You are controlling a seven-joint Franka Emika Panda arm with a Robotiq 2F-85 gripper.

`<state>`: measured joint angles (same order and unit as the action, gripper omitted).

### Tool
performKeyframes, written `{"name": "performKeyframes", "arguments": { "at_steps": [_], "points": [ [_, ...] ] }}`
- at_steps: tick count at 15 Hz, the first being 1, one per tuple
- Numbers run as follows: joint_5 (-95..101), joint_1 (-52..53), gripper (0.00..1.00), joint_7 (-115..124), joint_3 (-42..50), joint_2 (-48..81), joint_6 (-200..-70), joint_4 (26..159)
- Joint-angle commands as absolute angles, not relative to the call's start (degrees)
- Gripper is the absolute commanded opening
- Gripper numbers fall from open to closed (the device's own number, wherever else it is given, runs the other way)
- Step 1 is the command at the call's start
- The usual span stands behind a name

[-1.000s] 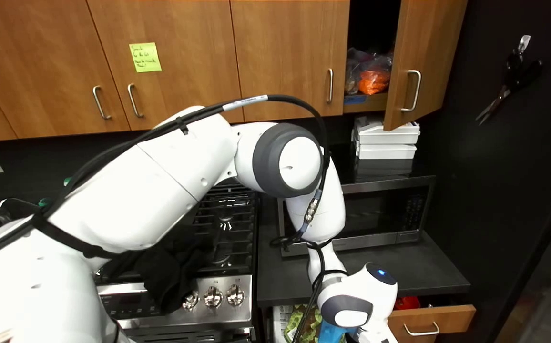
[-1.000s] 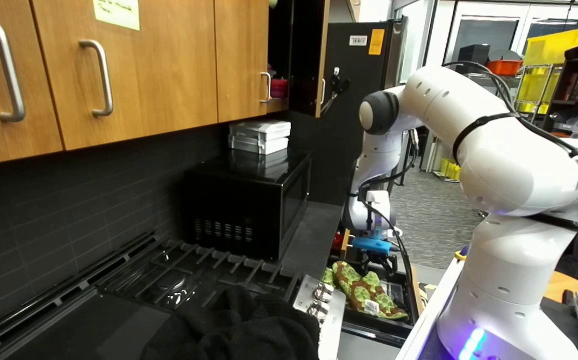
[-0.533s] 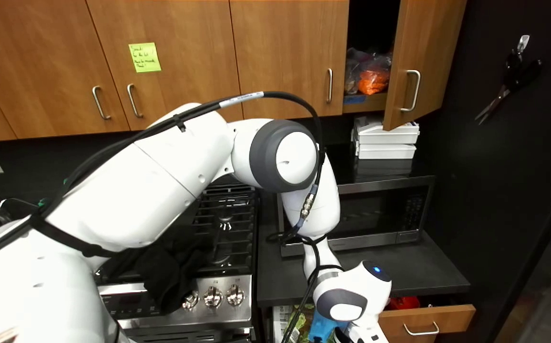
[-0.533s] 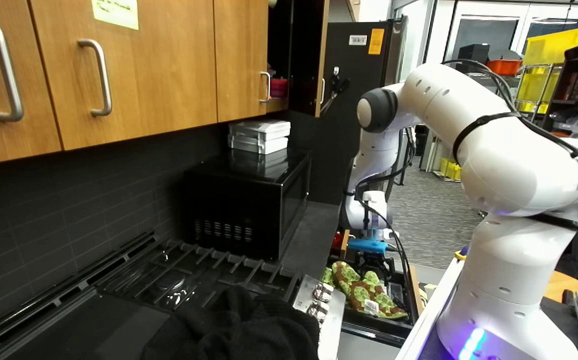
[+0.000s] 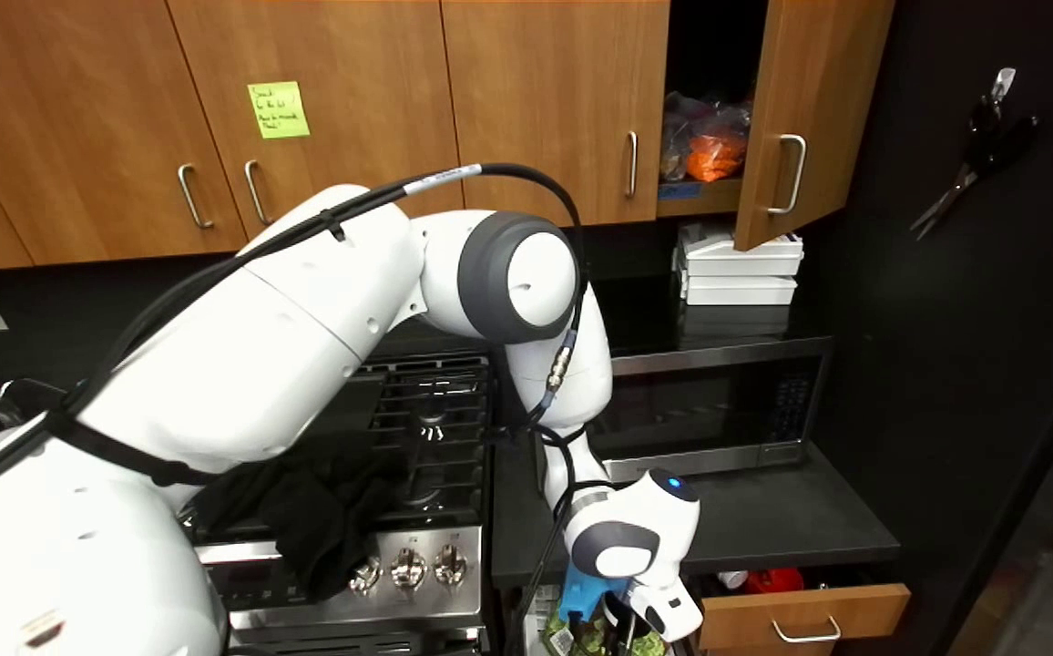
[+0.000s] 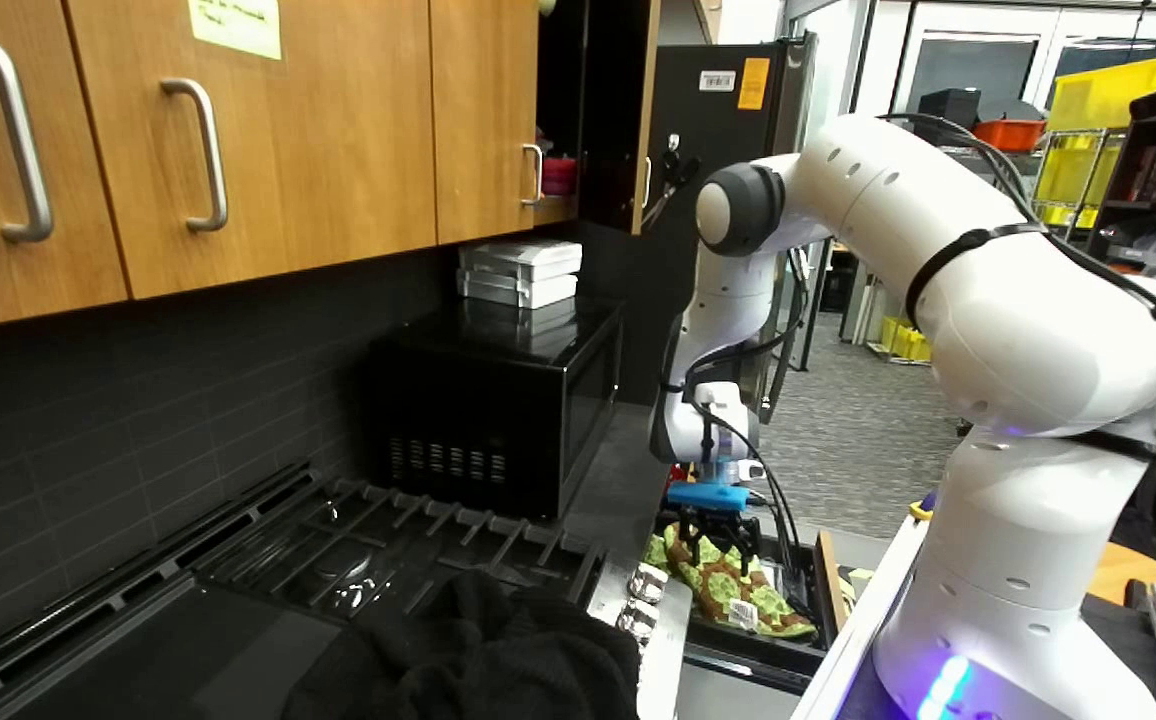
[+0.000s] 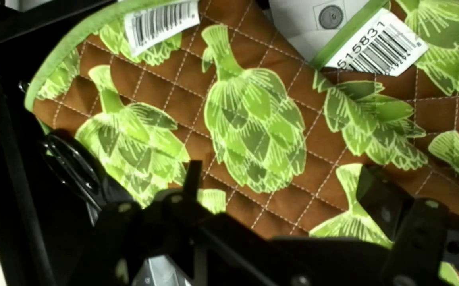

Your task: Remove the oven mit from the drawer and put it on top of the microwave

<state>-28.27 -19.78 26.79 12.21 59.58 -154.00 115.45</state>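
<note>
Mitt and hand are stacked one over the other: the mitt lies in the drawer, directly below the hand, whose jaws stand well apart with nothing held. Whether they touch the quilting I cannot tell. In an exterior view the mitt slants from far left to near right; its long axis seems closer to the line between the jaws than across it, so closing as it stands would probably bunch it lengthwise; turning first might pinch better. What looks like a second patterned piece lies just beside it and should be left alone. The microwave is left of the drawer in that view, white boxes on its top, so the carry will need height.
</note>
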Motion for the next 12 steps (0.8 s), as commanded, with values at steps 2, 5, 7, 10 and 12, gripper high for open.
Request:
{"name": "performKeyframes", "arguments": {
  "at_steps": [2,5,7,10,12],
  "points": [
    [-29.58,-20.53,1.00,27.84,13.68,58.00,-155.76,117.16],
    [-30.06,-22.52,1.00,27.65,14.47,57.55,-156.84,117.14],
    [-30.06,-23.51,1.00,27.66,14.66,57.59,-157.50,116.91],
    [-29.89,-24.63,1.00,27.80,14.39,58.09,-157.79,115.99],
    [-29.93,-25.08,1.00,27.81,14.10,58.24,-157.48,115.43]
  ]
}}
